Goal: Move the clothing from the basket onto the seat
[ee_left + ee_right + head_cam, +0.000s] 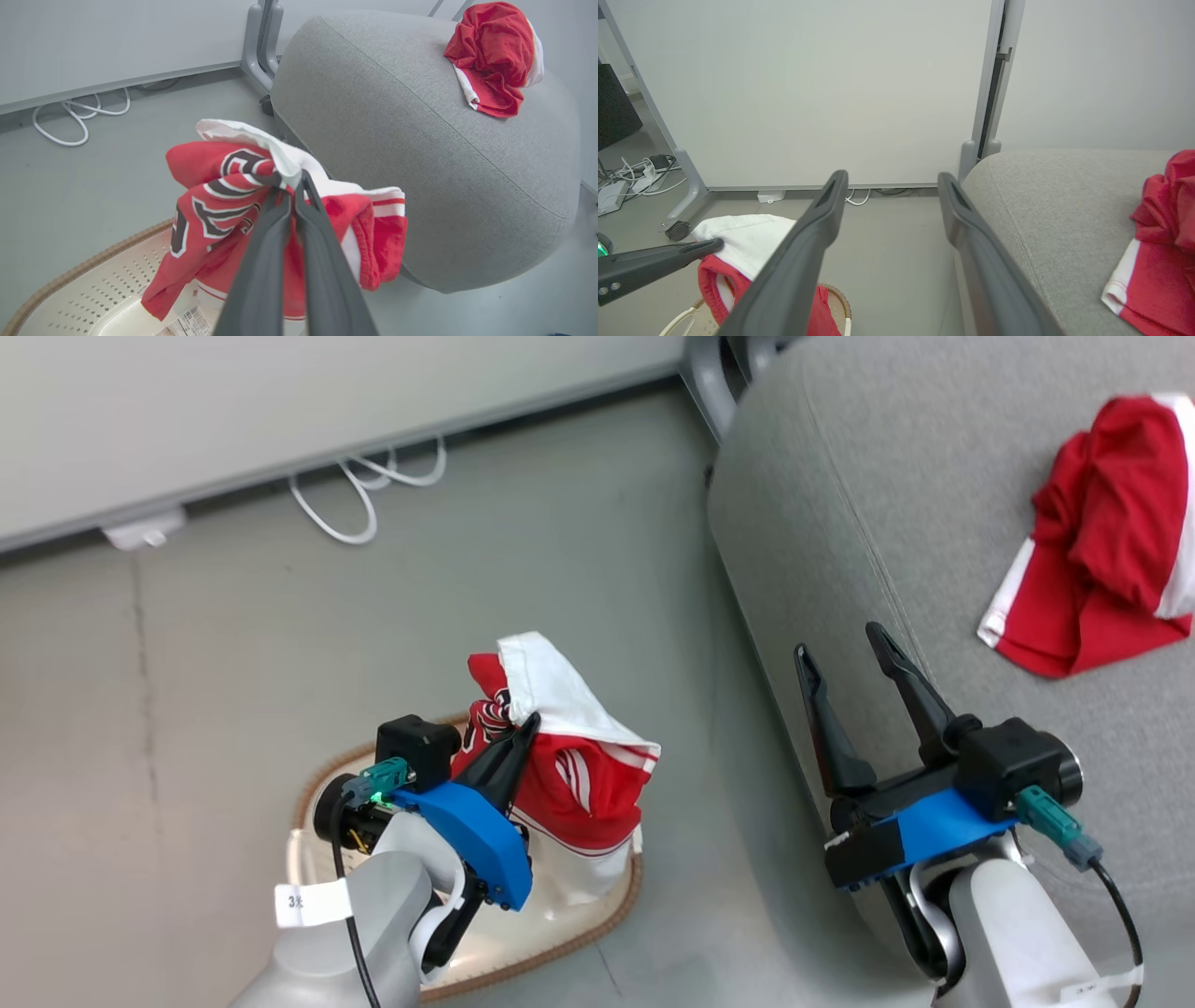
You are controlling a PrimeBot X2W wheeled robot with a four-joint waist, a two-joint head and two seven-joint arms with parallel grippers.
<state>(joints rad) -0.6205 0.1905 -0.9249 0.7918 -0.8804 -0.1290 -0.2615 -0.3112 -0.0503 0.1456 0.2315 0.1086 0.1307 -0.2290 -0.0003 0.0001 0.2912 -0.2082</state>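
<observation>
My left gripper (525, 728) is shut on a red and white lettered garment (569, 765), which hangs bunched above the cream basket (560, 933). The left wrist view has the same gripper (292, 184) pinching the lettered garment (219, 196) over the basket (93, 284), whose paper label shows at the bottom. A second red garment (1106, 537) lies crumpled on the grey seat (840, 504), also seen as the red garment (495, 56) atop the seat (397, 130). My right gripper (845, 649) stands open over the seat's edge, nothing between its fingers (817, 233).
White cables (364, 490) lie on the grey floor along a pale wall panel. A grey metal leg (259, 46) with a castor stands just behind the seat. More cables and a power strip (616, 186) lie at the far left in the right wrist view.
</observation>
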